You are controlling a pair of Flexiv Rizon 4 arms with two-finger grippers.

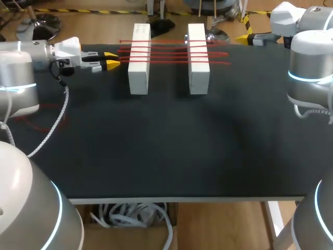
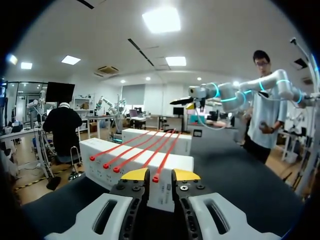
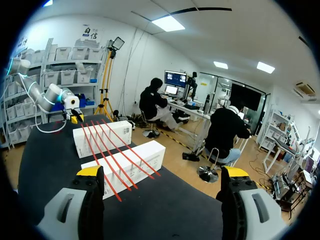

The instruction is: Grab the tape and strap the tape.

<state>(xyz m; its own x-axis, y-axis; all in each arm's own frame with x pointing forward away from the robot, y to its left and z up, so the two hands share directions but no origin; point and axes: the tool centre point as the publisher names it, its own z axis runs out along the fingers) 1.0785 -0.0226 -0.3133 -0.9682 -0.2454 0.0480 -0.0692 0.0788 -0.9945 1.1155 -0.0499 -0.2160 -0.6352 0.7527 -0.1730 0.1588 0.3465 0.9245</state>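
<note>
**Nothing gripped**

Five red straps lie side by side across two white blocks at the 12 o'clock side of the table. The left gripper hovers at 10 o'clock, just short of the strap ends. Its fingers are a narrow gap apart and hold nothing. The right gripper is at 2 o'clock, well apart from the blocks, spread wide and empty.

right end effector cropped, left arm cropped

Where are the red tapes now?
In the head view, the red tapes lie across the two white blocks near the far edge, right of the left gripper.
</note>
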